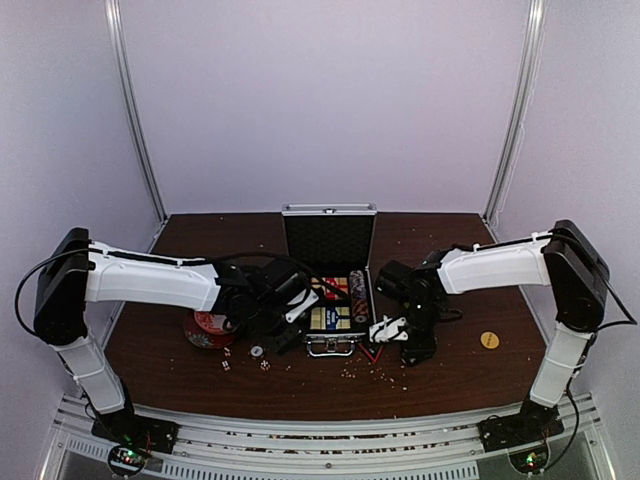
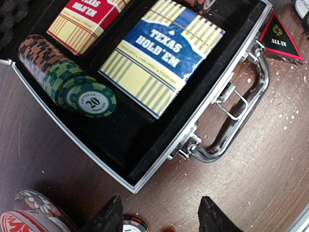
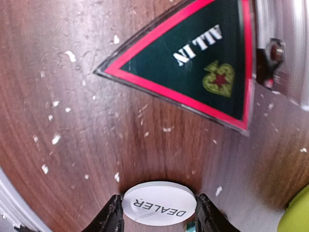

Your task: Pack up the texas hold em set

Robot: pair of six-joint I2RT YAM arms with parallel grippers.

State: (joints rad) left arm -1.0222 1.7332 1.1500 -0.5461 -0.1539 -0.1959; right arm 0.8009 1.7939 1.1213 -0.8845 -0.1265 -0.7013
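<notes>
The silver case [image 1: 329, 240] stands open at mid-table, its black lining [image 2: 140, 140] holding a blue card deck [image 2: 161, 55], a red card deck [image 2: 84, 19] and a row of striped chips [image 2: 63, 77]. My left gripper [image 2: 161, 205] hangs open over the table just off the case's front corner. A loose chip [image 2: 131, 225] lies by its left finger. My right gripper [image 3: 159, 212] is shut on the white round DEALER button [image 3: 159, 203], just above the table. The triangular ALL IN button [image 3: 198, 63] lies flat beside the case handle [image 2: 241, 116].
The round red tin [image 1: 207, 328] sits left of the case, under my left arm. Small dice [image 1: 225, 365] lie near the front edge. A lime-green rim [image 3: 297, 215] shows at the right wrist view's corner. A yellow disc [image 1: 489, 340] lies at the right. Crumbs dot the wood.
</notes>
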